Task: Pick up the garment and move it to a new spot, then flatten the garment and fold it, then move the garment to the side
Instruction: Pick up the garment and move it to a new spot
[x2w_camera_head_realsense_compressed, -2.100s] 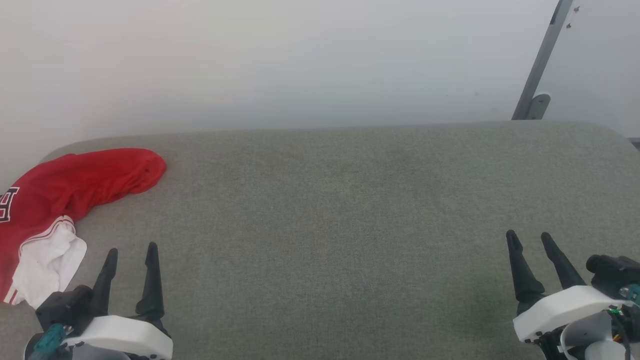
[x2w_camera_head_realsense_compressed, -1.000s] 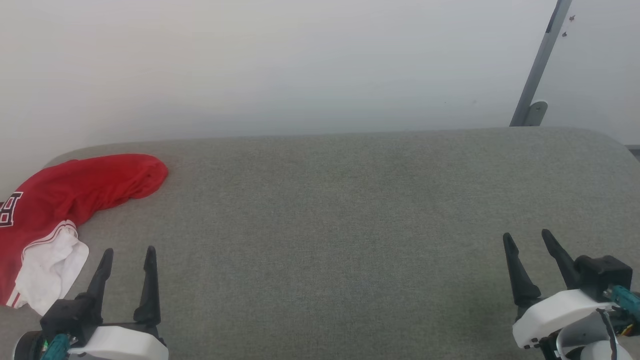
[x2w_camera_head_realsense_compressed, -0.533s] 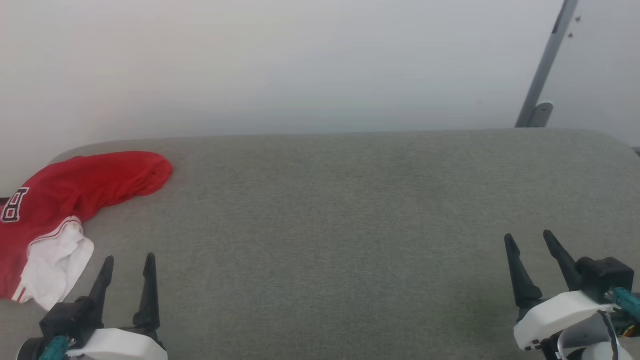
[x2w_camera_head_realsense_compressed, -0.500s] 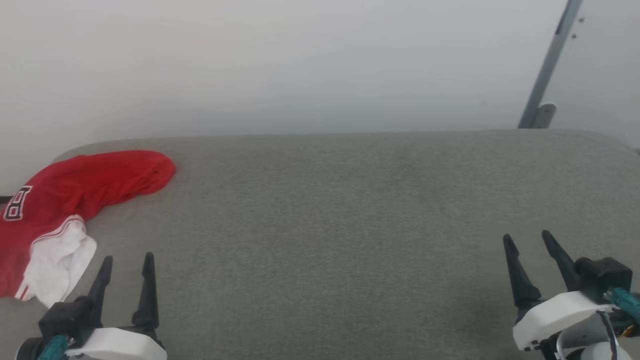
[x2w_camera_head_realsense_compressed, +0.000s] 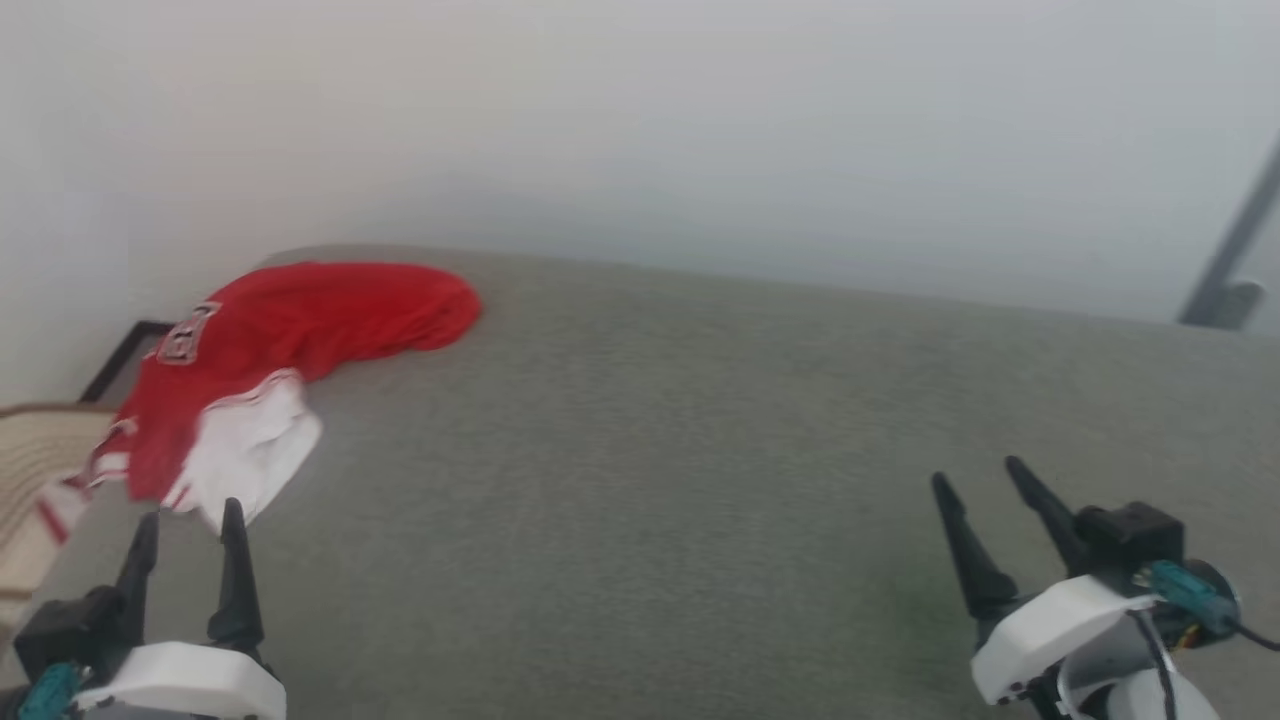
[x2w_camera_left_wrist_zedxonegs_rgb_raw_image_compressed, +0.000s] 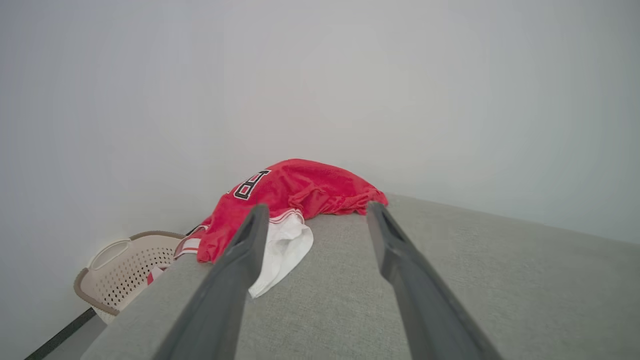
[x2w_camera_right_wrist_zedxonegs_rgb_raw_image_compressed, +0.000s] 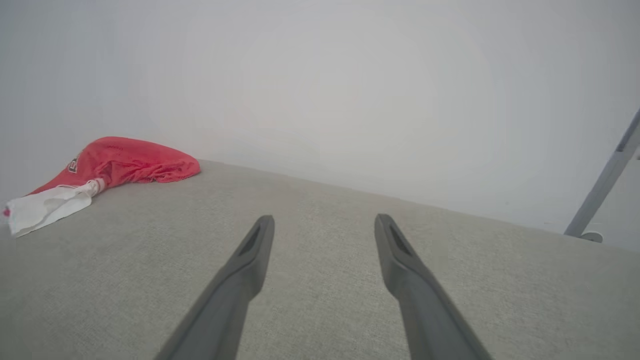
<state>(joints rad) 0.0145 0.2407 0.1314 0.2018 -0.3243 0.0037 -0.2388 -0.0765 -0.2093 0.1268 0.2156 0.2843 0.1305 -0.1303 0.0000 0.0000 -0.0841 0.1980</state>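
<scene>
At the far left corner of the grey worktop (x2w_camera_head_realsense_compressed: 700, 450) lies the garment (x2w_camera_head_realsense_compressed: 310, 320), all bunched up. It is red with a white sleeve. One end hangs over the left edge, above a pale basket (x2w_camera_left_wrist_zedxonegs_rgb_raw_image_compressed: 135, 270). I see my left fingers (x2w_camera_head_realsense_compressed: 237, 580) spread wide and holding nothing, just short of the white sleeve. My right fingers (x2w_camera_head_realsense_compressed: 968, 550) are spread wide too, holding nothing, well away over the right side of the worktop.
</scene>
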